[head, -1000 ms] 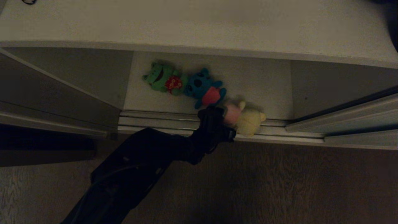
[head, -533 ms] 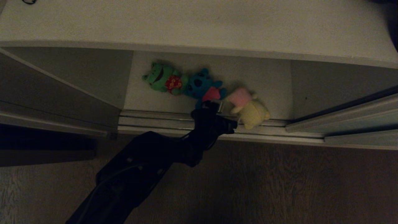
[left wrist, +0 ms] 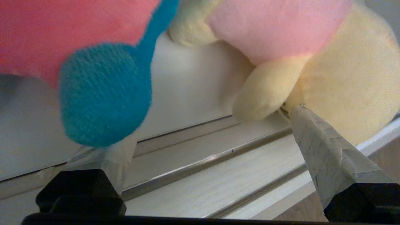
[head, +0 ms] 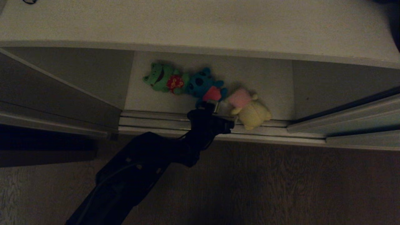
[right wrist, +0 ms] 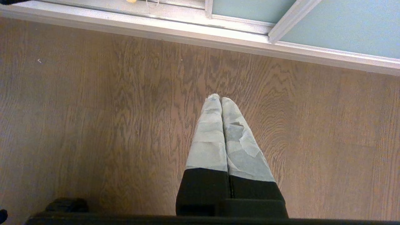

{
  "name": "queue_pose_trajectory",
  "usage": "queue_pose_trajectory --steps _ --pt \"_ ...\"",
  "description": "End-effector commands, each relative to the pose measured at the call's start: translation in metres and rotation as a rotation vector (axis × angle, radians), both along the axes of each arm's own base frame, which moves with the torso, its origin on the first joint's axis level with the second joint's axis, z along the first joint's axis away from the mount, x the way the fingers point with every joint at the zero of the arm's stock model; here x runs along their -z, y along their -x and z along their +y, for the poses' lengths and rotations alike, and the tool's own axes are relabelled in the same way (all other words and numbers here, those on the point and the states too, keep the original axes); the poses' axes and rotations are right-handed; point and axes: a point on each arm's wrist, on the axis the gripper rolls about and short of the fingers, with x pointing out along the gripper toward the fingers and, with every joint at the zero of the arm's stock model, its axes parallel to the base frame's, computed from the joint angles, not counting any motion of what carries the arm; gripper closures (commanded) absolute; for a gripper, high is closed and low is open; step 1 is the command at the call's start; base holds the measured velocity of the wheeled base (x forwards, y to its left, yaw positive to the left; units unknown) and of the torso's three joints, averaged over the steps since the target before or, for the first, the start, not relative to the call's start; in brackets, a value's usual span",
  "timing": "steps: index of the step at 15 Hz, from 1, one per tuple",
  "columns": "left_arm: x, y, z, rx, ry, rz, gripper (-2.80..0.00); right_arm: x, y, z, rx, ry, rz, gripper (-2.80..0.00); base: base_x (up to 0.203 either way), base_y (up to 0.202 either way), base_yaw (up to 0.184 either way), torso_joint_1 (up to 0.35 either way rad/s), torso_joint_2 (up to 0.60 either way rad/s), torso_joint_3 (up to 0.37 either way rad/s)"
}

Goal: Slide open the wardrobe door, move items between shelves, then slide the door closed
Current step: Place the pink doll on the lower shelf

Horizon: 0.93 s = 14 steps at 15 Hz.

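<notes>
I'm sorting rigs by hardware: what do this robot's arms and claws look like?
The left arm is bulky matte black. The left claw and right claw each have black finger bases and tapered fingers wrapped in pale grey, wrinkled tape. No markings are legible.

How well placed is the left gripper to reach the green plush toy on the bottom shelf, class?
Probably not directly. The left gripper, open, sits at the shelf's front edge by the blue toy, which lies between it and the green plush toy. It would likely need to shift sideways first.
</notes>
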Motion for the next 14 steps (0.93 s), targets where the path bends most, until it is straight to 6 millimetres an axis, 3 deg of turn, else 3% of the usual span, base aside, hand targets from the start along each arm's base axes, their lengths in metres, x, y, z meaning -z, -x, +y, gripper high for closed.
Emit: queue_pose_trajectory --steps 1,4,9,14 --pt "-0.019 0.004 0.003 -0.024 0.041 -0.005 -2.80 0.000 0.000 0.000 0.000 0.001 -0.001 0.00 0.000 0.000 0.000 0.000 0.00 0.000" --pt "-0.041 0.014 0.009 -0.027 0.058 0.037 -2.80 0.000 0.000 0.000 0.000 0.001 -0.001 0.00 0.000 0.000 0.000 0.000 0.00 0.000" --pt "-0.057 0.037 0.022 -0.016 0.015 0.116 -2.80 0.000 0.000 0.000 0.000 0.001 -0.001 0.00 0.000 0.000 0.000 0.000 0.00 0.000" --pt "-0.081 0.062 0.011 0.068 0.060 0.183 -2.80 0.000 0.000 0.000 0.000 0.001 0.001 0.00 0.000 0.000 0.000 0.000 0.00 0.000"
